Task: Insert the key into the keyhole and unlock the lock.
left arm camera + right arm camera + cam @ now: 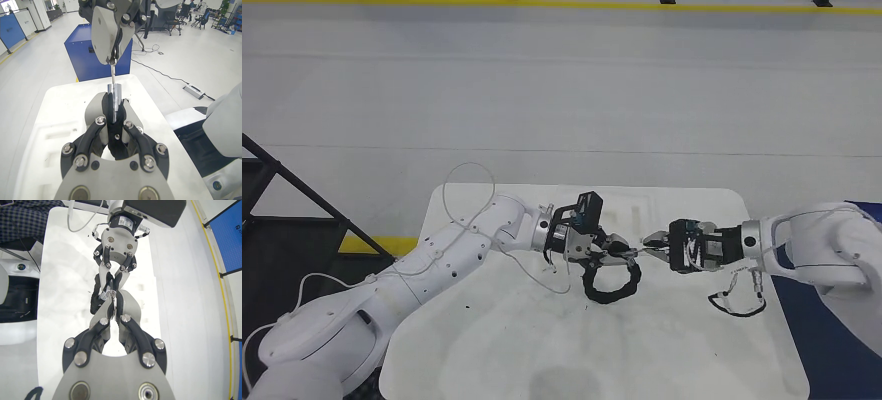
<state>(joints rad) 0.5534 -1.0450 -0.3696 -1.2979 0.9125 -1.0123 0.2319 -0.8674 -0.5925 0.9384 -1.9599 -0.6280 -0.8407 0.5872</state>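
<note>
1. We count one white table (pixel 492 340). Shallow recesses (pixel 56 135) are pressed into its top, near the left arm.
2. One blue cabinet (pixel 98 56) stands on the floor just past the table's edge, behind the right arm.
3. There are two grippers, meeting tip to tip above the middle of the table. The left gripper (pixel 113 98) is clenched around the lock. The right gripper (pixel 113 298) is clenched on the key, with its fingers pressed flat against the key's head.
4. We see one lock (pixel 114 100). Its chrome cylinder is held off the table between the left gripper's fingers, with the end pointing at the right gripper. Its black cable (pixel 610 285) sticks out sideways in a loop, clear of the tabletop. The fingers and their black pads hide most of the cylinder's sides.
5. We see one key (pixel 113 72). Its blade spans the short gap between the two grippers and meets the cylinder's end at the keyhole (pixel 111 293). We cannot tell how deep it sits, and the right gripper's fingers cover much of its head.
</note>
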